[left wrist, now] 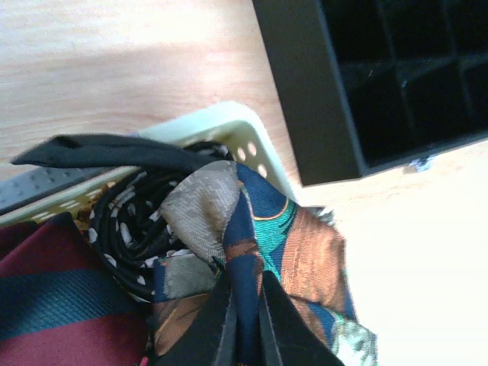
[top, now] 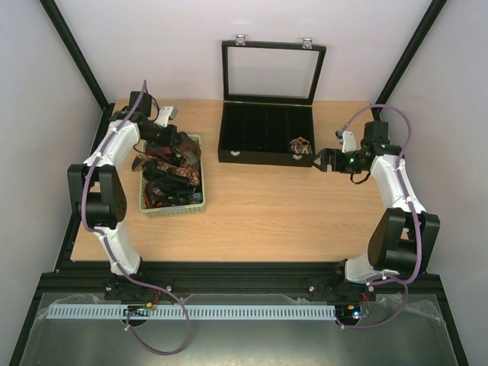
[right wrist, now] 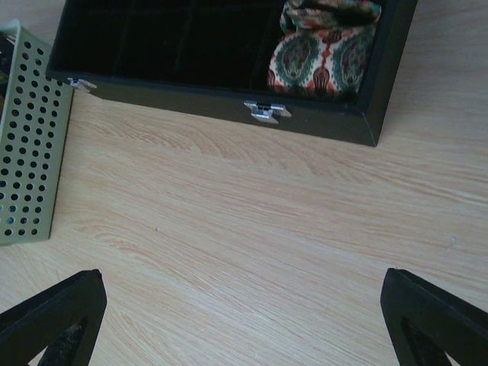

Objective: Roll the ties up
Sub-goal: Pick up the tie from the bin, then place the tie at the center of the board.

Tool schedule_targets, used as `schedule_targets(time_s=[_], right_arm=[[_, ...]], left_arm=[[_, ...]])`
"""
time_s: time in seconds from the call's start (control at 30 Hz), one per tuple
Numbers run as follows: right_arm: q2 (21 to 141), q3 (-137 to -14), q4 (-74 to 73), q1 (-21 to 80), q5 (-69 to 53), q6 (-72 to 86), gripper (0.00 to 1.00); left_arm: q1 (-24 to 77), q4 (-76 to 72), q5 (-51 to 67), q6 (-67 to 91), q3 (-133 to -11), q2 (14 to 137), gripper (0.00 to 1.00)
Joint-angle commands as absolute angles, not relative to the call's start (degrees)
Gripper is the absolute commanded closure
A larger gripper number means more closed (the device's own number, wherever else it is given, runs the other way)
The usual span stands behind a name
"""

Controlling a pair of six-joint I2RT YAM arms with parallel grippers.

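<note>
Left gripper (left wrist: 242, 296) pinched tight on a blue-brown tie (left wrist: 268, 223) at the basket (left wrist: 245, 136) corner; right gripper (right wrist: 240, 288) spread wide, holding nothing, over the table (right wrist: 229, 213) before the box (right wrist: 320, 126), which holds a rolled tie (right wrist: 324, 53).

No word, brand, number or sign is showing legibly in any view; the ties (left wrist: 263, 229) are carrying only woven patterns; the black box (top: 263, 157) and the green basket (right wrist: 27, 137) are showing plain, unlettered walls.
</note>
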State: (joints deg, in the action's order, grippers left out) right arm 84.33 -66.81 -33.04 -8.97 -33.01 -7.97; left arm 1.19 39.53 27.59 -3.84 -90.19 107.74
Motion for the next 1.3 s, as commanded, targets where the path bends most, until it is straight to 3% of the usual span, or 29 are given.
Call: schedule_targets(time_s=[0.0, 0.37, 0.77, 0.97, 1.27], right_arm=[[83.8, -70.1, -35.5, -8.8, -34.6, -11.1, 0.01], [81.0, -71.9, -28.0, -8.0, -48.5, -12.1, 0.01], [79.5, -71.7, -24.8, -4.1, -49.7, -11.9, 0.0], [78.6, -71.7, -23.1, -3.1, -50.9, -10.5, 0.0], [76.5, -70.1, -19.5, -1.1, -51.9, -7.7, 0.0]], left_arm=[[-0.1, 39.9, 29.8, -5.2, -94.4, 101.8, 0.97], [-0.7, 36.8, 32.8, -9.0, -103.2, 92.2, 0.98], [1.2, 28.7, 35.9, -5.8, -116.5, 88.3, 0.98], [9.9, 21.4, 34.5, -4.8, -123.8, 88.4, 0.98], [34.4, 14.5, 30.1, -5.6, -138.3, 96.3, 0.98]])
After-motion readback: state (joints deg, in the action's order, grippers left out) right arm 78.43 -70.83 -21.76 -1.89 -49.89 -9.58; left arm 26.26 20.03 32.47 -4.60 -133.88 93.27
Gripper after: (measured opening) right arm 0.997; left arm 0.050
